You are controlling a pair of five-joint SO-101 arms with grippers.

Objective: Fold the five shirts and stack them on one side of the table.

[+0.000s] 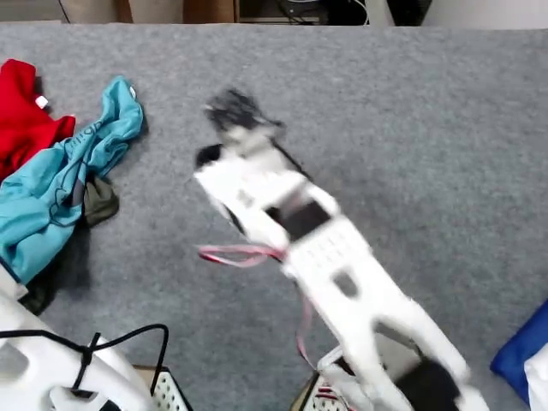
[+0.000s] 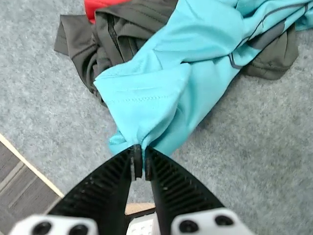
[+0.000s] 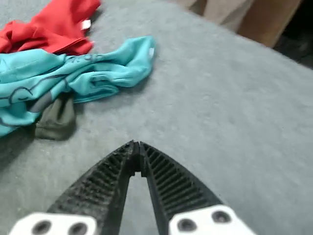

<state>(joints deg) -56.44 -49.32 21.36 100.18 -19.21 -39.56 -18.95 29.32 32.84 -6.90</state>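
Observation:
A teal shirt (image 1: 60, 171) lies crumpled at the table's left, over a dark olive shirt (image 1: 100, 201) and beside a red shirt (image 1: 24, 116). My left gripper (image 2: 139, 159) is shut on a gathered edge of the teal shirt (image 2: 161, 93), near the table's edge. The olive shirt (image 2: 112, 39) and a bit of the red shirt (image 2: 100, 6) lie behind it. My right gripper (image 3: 136, 155) is shut with nothing in it, hanging over bare grey felt short of the teal shirt (image 3: 73, 73). From above, the right gripper (image 1: 231, 110) is near the table's middle.
A blue and white cloth (image 1: 524, 353) lies at the right edge. A pink cable (image 1: 235, 254) loops under the right arm and a black cable (image 1: 128, 338) runs over the left arm's base (image 1: 51, 368). Open grey table surface (image 1: 411, 128) spreads to the right.

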